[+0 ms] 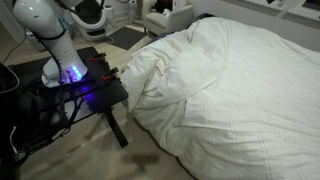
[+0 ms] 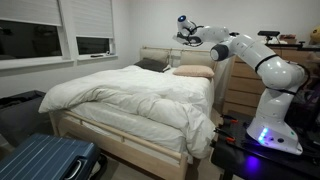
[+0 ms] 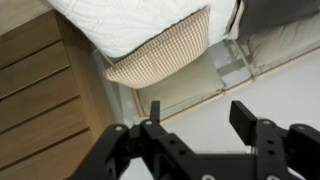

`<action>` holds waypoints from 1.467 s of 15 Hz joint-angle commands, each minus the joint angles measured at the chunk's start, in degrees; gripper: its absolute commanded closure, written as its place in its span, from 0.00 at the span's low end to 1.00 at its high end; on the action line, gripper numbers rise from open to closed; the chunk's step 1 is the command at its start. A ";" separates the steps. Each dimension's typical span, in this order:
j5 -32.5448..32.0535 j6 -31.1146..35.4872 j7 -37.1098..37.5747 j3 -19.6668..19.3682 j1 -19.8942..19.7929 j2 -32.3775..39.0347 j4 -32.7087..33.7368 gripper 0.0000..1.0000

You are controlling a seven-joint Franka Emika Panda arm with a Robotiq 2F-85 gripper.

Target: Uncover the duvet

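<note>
Thick white quilted duvet [image 2: 135, 95] lies rumpled and heaped over the bed [image 2: 110, 135].

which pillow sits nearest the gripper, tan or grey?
The tan ribbed pillow, on the dresser side just below the gripper; the grey pillow lies farther off, toward the window.

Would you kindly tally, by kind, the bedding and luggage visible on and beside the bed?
duvet: 1
pillows: 2, the grey pillow and the tan pillow
blue suitcase: 1
Total: 4
</note>
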 commanded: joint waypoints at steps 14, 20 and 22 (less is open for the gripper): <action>12.24 -25.15 -31.89 19.00 19.82 -1.20 4.01 0.00; 13.97 -36.20 -40.33 25.80 24.10 -0.88 4.01 0.00; 14.05 -40.63 -42.75 27.72 25.34 -0.48 3.99 0.00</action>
